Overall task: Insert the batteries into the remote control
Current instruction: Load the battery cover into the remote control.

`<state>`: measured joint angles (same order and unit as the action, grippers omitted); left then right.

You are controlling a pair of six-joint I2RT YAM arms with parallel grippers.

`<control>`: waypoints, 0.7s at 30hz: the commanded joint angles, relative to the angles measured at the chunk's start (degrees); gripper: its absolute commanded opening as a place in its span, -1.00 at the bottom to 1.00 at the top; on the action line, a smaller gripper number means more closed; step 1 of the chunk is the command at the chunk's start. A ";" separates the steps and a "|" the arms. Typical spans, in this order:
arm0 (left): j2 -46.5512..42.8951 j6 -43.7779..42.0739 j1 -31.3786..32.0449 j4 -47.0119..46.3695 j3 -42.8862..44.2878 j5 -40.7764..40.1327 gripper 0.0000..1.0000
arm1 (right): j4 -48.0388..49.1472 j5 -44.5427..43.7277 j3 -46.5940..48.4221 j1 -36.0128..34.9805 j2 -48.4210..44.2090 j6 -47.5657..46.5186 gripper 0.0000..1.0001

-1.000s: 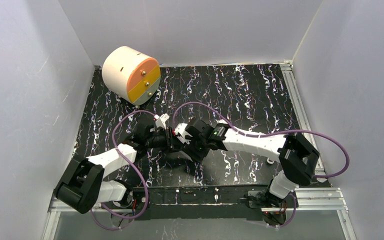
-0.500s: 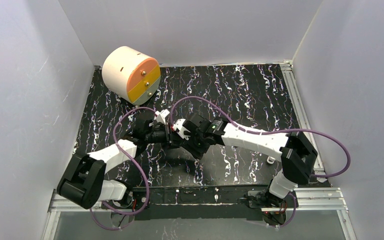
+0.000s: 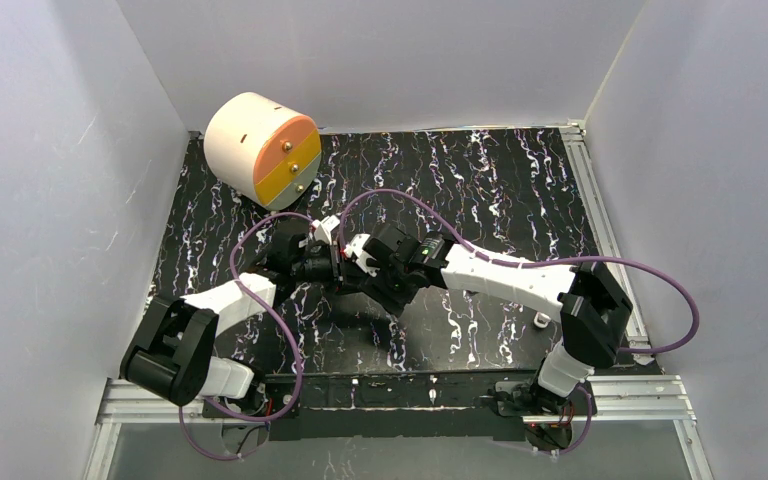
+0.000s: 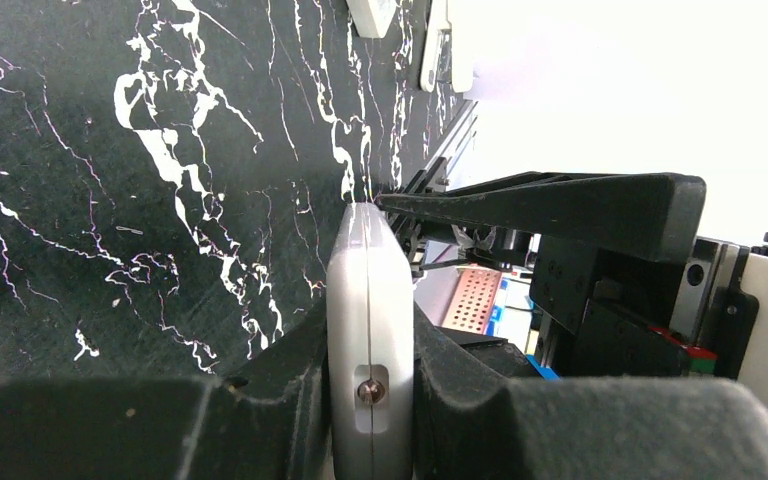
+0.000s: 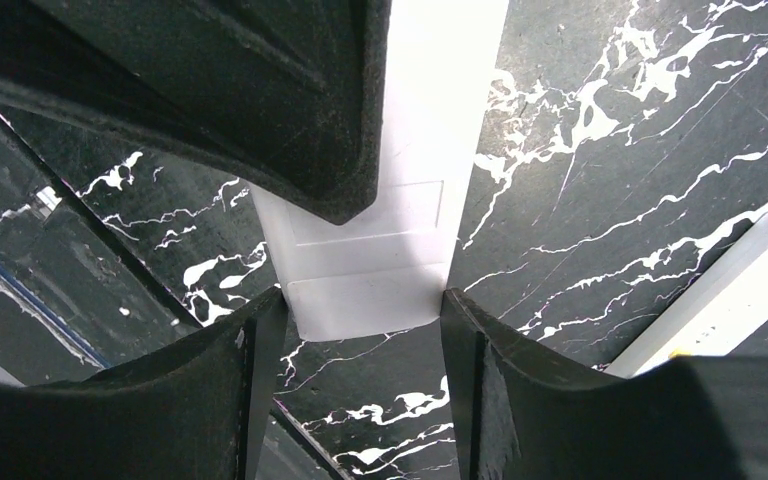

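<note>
— Right wrist view: a black finger (image 5: pixel 210 100) hides the upper left of the remote control (image 5: pixel 370 285), and the remote's top runs off the frame.

— The white slab (image 5: pixel 725 300) is cut at lower right. The left wrist view's upper right is washed out.

Remote (image 4: pixel 369 260) held above table (image 3: pixel 520 180) between left gripper (image 4: pixel 370 345) and right gripper (image 5: pixel 363 320), drum (image 3: pixel 250 140) behind at far-left

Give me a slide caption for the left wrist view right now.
Left hand clamps the remote edge-on, with the black marbled table behind it.
</note>
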<state>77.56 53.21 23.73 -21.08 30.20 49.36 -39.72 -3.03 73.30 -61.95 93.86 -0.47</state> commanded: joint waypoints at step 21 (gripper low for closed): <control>0.68 2.65 -0.53 -3.28 3.47 10.49 -1.00 | 13.44 -1.52 -0.61 0.12 -4.42 4.13 0.83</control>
<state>78.30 56.03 23.73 -23.81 31.94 57.10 -31.18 -4.54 73.28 -61.95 94.06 1.54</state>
